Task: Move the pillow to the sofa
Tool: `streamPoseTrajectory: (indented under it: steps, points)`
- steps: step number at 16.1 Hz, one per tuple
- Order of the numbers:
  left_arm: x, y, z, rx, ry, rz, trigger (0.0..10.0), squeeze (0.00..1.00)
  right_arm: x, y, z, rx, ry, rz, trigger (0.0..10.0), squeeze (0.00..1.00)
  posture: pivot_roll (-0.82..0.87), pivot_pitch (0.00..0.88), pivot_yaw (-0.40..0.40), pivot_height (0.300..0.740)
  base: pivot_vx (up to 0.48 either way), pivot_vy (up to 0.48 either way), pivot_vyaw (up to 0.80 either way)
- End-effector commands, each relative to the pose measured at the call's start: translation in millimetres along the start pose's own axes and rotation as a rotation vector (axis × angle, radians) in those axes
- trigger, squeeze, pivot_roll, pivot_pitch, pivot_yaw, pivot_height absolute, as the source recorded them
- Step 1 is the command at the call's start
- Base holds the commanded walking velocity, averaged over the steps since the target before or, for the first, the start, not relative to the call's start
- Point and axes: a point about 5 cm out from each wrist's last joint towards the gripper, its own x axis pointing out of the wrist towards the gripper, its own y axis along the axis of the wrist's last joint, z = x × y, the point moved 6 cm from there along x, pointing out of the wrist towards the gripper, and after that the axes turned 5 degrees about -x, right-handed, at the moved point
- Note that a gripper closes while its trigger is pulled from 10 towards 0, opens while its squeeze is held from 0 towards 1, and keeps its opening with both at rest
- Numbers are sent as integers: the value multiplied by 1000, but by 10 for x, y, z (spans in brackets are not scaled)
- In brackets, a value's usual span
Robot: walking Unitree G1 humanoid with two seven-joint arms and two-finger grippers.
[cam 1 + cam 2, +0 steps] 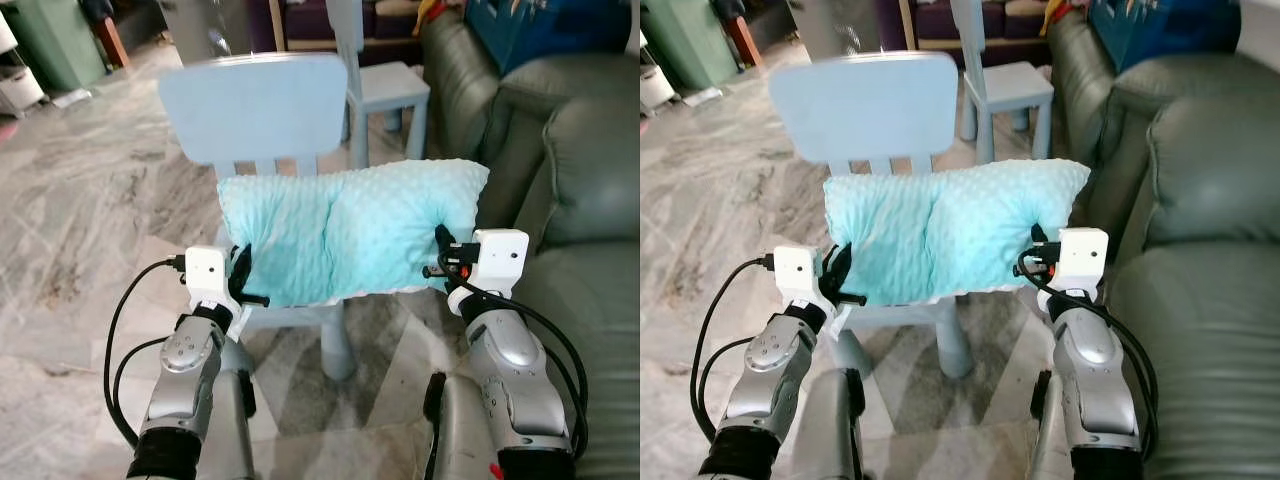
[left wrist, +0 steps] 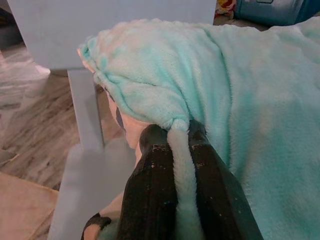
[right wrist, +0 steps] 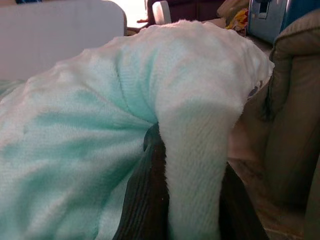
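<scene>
Two end effectors on one pillow [image 1: 350, 230]. Pillow: mint-green, plush, dotted texture on the top face, with a deep crease down its middle so it reads as two soft lobes. A pale, cream-toned underside shows at its lower edge in the left wrist view.

Position: pillow spans the seat of a small light-blue chair [image 1: 255, 105], in front of the chair's backrest, with its right end reaching the arm of the grey-green sofa [image 1: 590, 170]. I cannot tell whether it rests on the seat or is lifted just clear of it.

My left end effector [image 1: 243, 283] is at the pillow's left edge. In the left wrist view its two black fingers [image 2: 152, 200] are pressed together on a rolled fold of the fabric, which runs out between them.

My right end effector [image 1: 443, 255] is at the pillow's right edge, next to the sofa arm. In the right wrist view its fingers [image 3: 145, 200] pinch a thick fold of the pillow, and the fabric bulges over them.

Surroundings: grey marbled floor [image 1: 80, 200]; a second light-blue chair [image 1: 385, 85] stands farther back, beside the sofa. A green cabinet [image 1: 50, 40] is at far left. A blue bin [image 1: 540, 30] sits at the far end of the sofa; its contents are hidden.
</scene>
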Motion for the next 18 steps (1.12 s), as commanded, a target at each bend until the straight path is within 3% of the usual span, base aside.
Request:
streamPoseTrajectory:
  steps: [1,18]
  points:
    - [37,51,9,14,-8,13,10000,0,23,111,-19,5,6,36,10000,0,-147,0,68,529,0,0,0]
    - [62,58,47,17,-21,19,10000,0,35,143,-2,0,2,44,10000,0,-152,0,70,704,0,0,0]
